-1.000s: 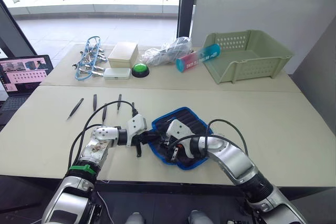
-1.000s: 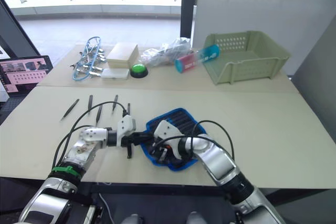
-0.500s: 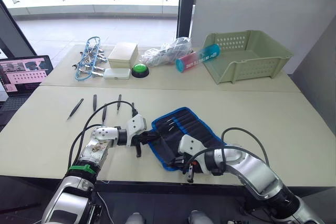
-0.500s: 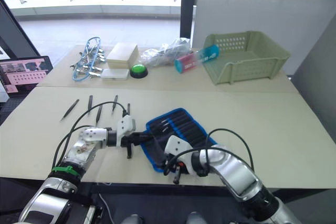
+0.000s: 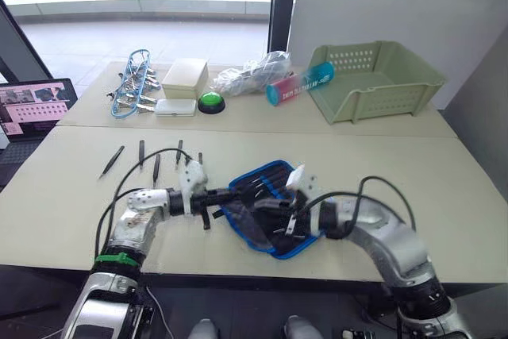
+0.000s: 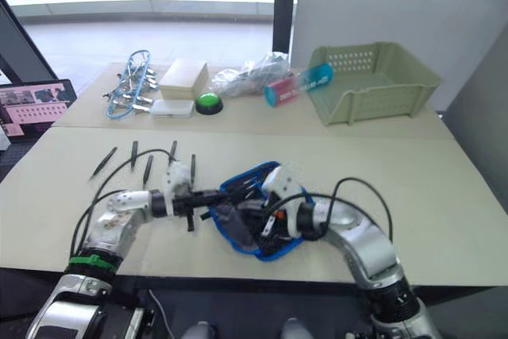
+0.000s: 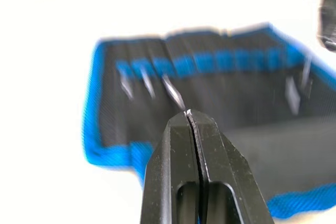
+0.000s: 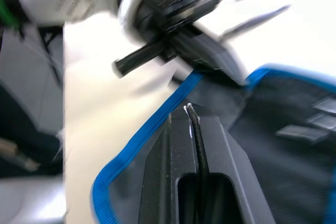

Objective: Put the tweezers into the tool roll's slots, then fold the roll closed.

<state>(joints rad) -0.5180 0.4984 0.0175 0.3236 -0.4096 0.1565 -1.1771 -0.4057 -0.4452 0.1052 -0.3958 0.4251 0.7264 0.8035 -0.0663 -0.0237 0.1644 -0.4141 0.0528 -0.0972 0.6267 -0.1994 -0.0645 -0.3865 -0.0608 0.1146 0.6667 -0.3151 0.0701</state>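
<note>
While the tool roll (image 5: pixel 266 208) lies open with tweezer tips in its slots (image 7: pixel 157 85), both grippers' fingers are pressed together, left gripper (image 5: pixel 225 197) at its edge, right gripper (image 6: pixel 238 224) over it. Five tweezers (image 5: pixel 149 161) lie to the left of the roll.

Right gripper (image 8: pixel 191 109) jaws closed over the tool roll (image 8: pixel 273 145) — blue edging.

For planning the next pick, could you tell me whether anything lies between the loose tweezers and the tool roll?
No separate object: only the left gripper, shut at the left edge of the black, blue-edged fabric tool roll, and its black cable cross the table between it and the slim dark tweezers.
</note>
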